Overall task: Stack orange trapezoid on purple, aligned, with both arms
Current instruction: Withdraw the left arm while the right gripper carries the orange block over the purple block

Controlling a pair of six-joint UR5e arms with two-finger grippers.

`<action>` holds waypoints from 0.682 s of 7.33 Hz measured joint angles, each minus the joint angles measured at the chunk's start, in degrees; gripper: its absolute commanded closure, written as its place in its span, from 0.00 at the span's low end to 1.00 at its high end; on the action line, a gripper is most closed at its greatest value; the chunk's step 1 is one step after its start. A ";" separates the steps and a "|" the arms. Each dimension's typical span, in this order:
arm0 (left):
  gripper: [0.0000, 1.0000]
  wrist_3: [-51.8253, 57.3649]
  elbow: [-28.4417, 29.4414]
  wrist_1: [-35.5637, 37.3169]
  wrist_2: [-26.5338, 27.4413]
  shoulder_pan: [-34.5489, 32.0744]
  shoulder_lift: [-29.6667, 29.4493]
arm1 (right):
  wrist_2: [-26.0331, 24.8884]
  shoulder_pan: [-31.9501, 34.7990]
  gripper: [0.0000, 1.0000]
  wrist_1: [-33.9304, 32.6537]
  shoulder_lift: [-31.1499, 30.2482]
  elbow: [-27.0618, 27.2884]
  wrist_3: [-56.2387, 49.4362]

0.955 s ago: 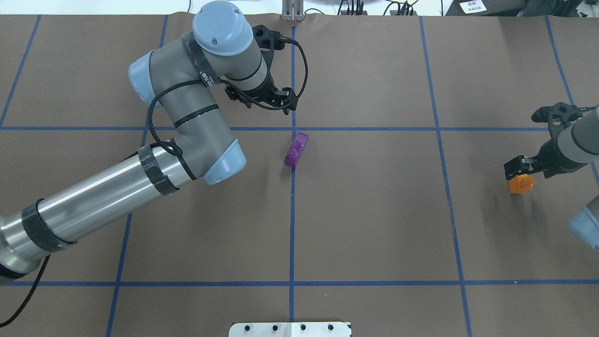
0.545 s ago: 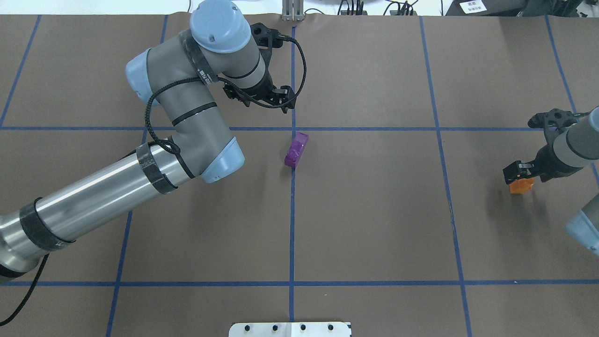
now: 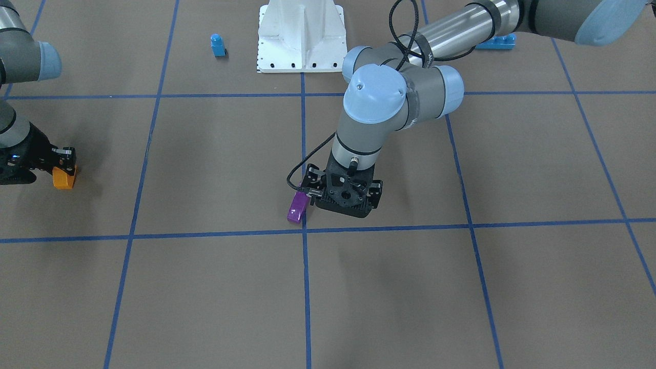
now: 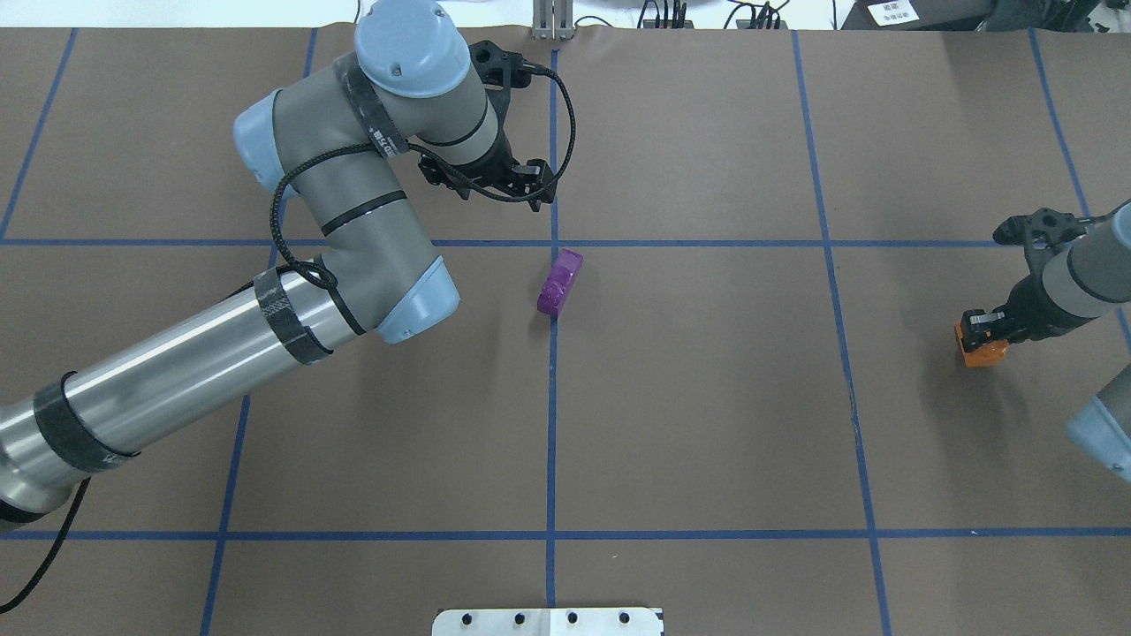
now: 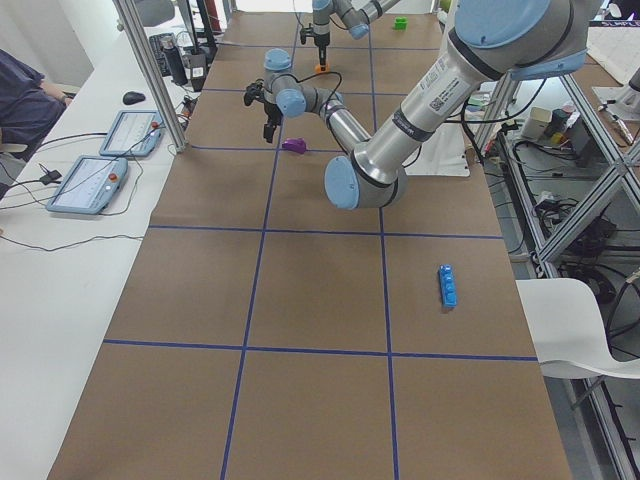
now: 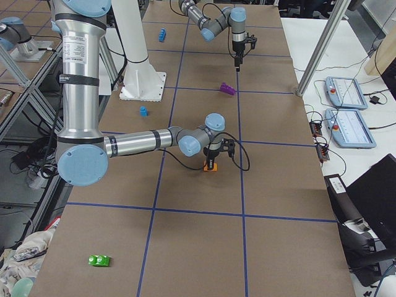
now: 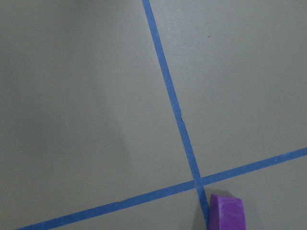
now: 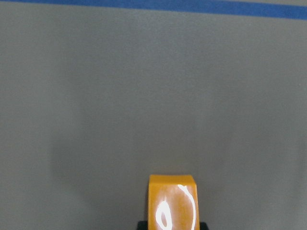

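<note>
The purple brick (image 4: 560, 282) lies on its side on the centre tape line; it also shows in the front view (image 3: 297, 207) and at the bottom of the left wrist view (image 7: 227, 212). My left gripper (image 4: 536, 199) hovers just beyond it, open and empty. The orange trapezoid (image 4: 982, 352) sits at the far right of the table. My right gripper (image 4: 979, 334) is down over it, fingers shut on its sides. It fills the bottom of the right wrist view (image 8: 172, 201) between the black fingers. Whether it is off the table I cannot tell.
A small blue single-stud brick (image 3: 218, 45) and a long blue brick (image 3: 494, 42) lie near the white pedestal base (image 3: 301, 36). A green brick (image 6: 98, 260) lies far off to the robot's right. Blue tape lines grid the brown table (image 4: 707, 397).
My right gripper has come down over the orange trapezoid and narrowed onto it. My left arm has drifted slightly away from the purple brick. The purple brick has not moved.
</note>
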 measured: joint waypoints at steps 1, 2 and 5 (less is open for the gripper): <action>0.00 0.53 -0.90 1.38 -0.22 -0.76 0.06 | 1.67 0.15 1.00 -0.23 -0.19 1.56 0.24; 0.00 2.43 -2.39 3.72 -0.69 -1.92 0.50 | 3.66 0.60 1.00 -0.46 0.00 3.27 0.76; 0.00 17.43 -11.84 13.43 -2.35 -8.25 9.18 | 6.67 1.90 1.00 -6.63 8.77 5.81 5.25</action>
